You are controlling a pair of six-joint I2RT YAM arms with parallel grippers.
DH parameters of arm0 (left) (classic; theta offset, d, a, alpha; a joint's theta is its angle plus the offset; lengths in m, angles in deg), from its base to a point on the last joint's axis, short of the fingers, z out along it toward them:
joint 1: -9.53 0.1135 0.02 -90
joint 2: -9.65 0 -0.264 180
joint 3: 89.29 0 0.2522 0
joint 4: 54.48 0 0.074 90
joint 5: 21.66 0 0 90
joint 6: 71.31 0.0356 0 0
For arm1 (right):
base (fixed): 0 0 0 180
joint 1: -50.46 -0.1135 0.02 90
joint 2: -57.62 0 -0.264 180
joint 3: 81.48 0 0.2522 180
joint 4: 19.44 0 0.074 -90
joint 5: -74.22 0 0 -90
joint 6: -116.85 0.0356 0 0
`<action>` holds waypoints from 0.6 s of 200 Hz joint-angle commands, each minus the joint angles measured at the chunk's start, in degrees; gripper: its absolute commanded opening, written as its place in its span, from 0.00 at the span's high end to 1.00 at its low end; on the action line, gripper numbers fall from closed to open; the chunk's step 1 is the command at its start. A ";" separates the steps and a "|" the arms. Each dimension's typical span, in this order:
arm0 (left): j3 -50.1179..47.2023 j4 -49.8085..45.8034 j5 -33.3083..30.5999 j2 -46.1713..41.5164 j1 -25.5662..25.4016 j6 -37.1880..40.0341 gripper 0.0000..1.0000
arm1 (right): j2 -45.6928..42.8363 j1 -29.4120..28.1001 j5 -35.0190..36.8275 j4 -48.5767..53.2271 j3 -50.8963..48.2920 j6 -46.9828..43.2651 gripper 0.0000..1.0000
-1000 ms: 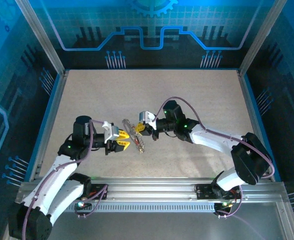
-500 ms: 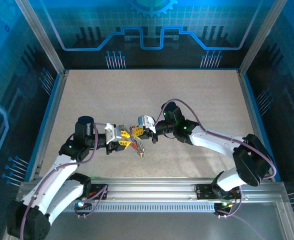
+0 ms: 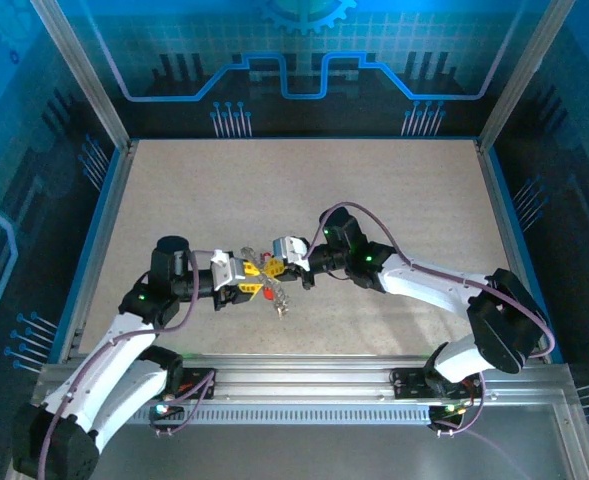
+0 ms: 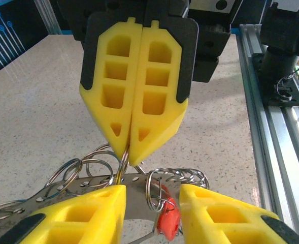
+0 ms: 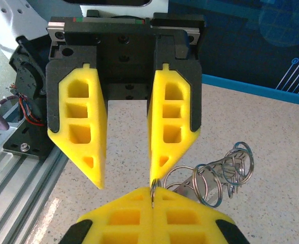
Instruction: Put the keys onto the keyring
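My right gripper (image 5: pixel 153 197) is shut on a thin silvery keyring (image 5: pixel 153 187), which pokes out between its pads. That ring hangs on a flat metal strip (image 4: pixel 134 195) carrying several more rings (image 5: pixel 208 184). A small key with a red head (image 4: pixel 168 222) dangles from one of those rings. My left gripper (image 4: pixel 152 190) faces the right gripper (image 4: pixel 127 152) tip to tip, open. The strip and the red key lie in the gap between its fingers, and I see no clamping. In the top view both grippers, left (image 3: pixel 251 279) and right (image 3: pixel 278 262), meet at mid-table, and the strip (image 3: pixel 280 297) hangs below them.
An aluminium rail (image 3: pixel 304 375) runs along the near edge of the speckled table (image 3: pixel 304 190). Blue raised borders and frame posts (image 3: pixel 99 215) close in the sides. Open tabletop lies all round the two grippers.
My left gripper has hardly moved and my right gripper has moved left and slightly nearer, so their tips now meet. The strip hanging from the right gripper came along with it. The left jaws stayed as open as before.
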 commanded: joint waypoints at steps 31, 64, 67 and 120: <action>-2.43 3.87 -4.12 -4.84 -0.53 0.89 0.63 | -0.72 -1.62 -1.22 -0.19 -0.67 -1.41 1.00; -2.28 4.19 -3.64 -4.48 -0.53 0.69 0.66 | -0.64 -1.61 -1.17 -2.16 -0.68 -0.14 1.00; -2.15 4.24 -3.29 -4.29 -0.54 0.67 0.66 | -0.64 -1.61 -1.18 -2.25 -0.68 0.08 1.00; -1.68 3.58 -0.65 -2.02 -0.87 0.55 0.74 | -0.90 -1.66 -1.01 -5.73 -2.44 1.83 1.00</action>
